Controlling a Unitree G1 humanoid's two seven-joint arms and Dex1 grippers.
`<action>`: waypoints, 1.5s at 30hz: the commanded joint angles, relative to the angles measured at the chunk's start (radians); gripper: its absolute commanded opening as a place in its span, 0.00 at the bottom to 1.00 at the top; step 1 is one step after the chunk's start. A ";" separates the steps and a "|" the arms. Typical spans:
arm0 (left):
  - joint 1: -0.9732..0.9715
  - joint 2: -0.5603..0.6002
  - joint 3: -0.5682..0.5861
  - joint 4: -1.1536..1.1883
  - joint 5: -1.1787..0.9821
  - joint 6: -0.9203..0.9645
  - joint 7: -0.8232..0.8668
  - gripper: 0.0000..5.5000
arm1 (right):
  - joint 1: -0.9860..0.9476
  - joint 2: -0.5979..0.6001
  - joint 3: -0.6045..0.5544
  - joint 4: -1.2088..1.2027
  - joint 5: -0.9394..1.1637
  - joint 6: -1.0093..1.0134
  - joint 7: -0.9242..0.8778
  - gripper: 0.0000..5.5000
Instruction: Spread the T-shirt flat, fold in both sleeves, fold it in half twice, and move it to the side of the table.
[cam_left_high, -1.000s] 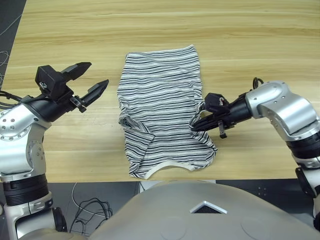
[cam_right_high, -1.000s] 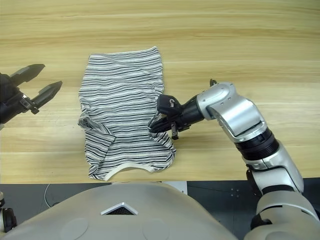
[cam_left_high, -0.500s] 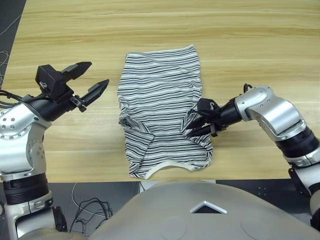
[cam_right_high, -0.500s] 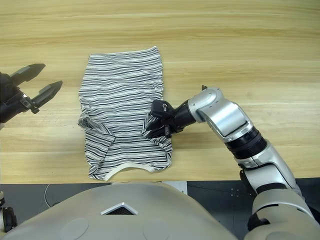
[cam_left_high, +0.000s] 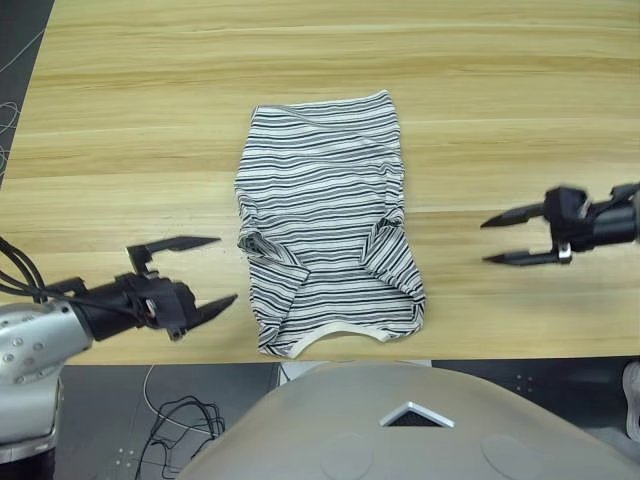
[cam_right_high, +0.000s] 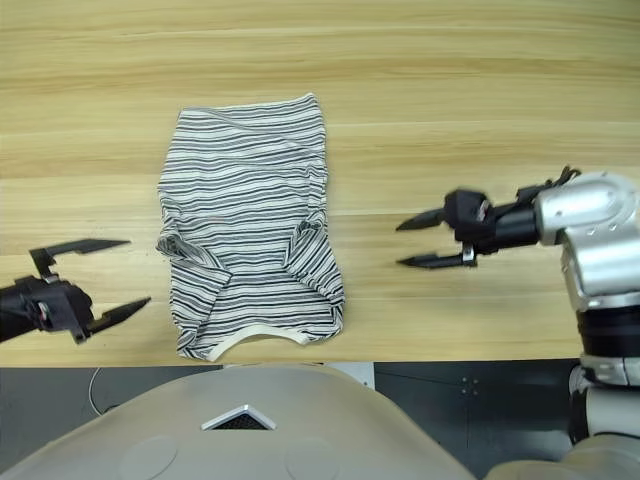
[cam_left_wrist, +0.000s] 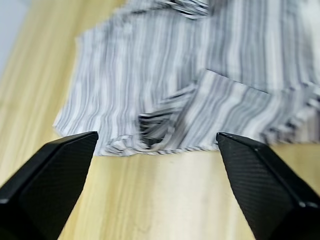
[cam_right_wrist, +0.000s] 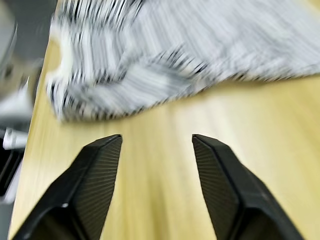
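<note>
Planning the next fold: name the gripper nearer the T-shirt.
Left. The left gripper is just off the T-shirt at its near-left edge; the right gripper is farther off its right.

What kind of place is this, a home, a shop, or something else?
Probably a robotics lab or test room: a striped T-shirt lies on a plain wooden table, loose cables trail on the floor, and the left gripper and right gripper hover open beside it.
</note>
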 joint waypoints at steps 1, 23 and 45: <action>0.082 0.046 -0.019 -0.001 0.114 -0.120 -0.033 0.90 | 0.079 0.052 0.064 -0.025 -0.090 -0.360 -0.007 0.58; -0.047 0.058 -0.280 0.136 0.445 -0.399 0.244 0.90 | 0.027 0.202 0.269 0.172 -0.265 -0.928 -0.245 0.58; -0.117 0.131 -0.419 0.257 0.443 -0.355 0.271 0.71 | -0.034 0.206 0.393 0.265 -0.405 -0.987 -0.400 0.35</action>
